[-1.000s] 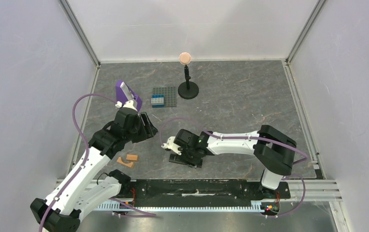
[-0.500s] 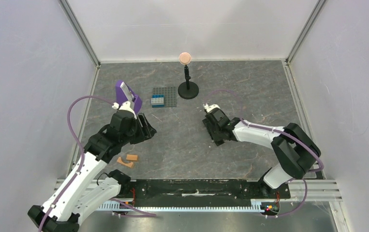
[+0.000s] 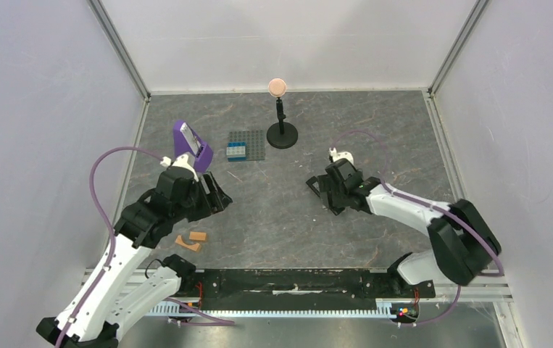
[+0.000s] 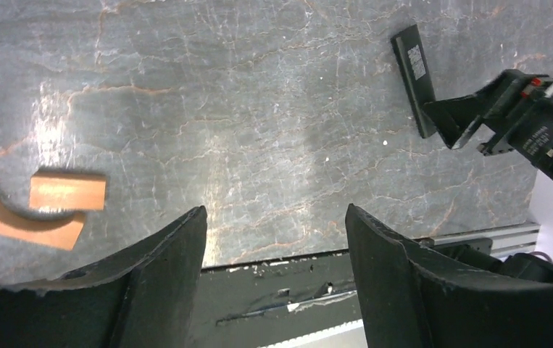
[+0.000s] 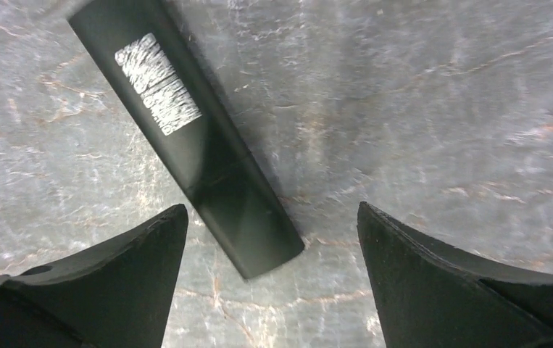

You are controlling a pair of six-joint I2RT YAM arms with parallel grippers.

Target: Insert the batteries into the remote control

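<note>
Swung out to its own side since a second ago, the right gripper now stands with jaws spread wide over the remote control, gripping nothing. That slim black bar lies flat on the marbled table, right of centre, its near end between the fingers, closer to one of them. It is smooth, with a white label patch toward its far end and a faint seam across. Bare table surrounds it, well clear of the walls. The left gripper hangs open and empty near the orange-tan blocks. Farther back, a tilted purple holder carries a pale slab beside the grey baseplate.
</note>
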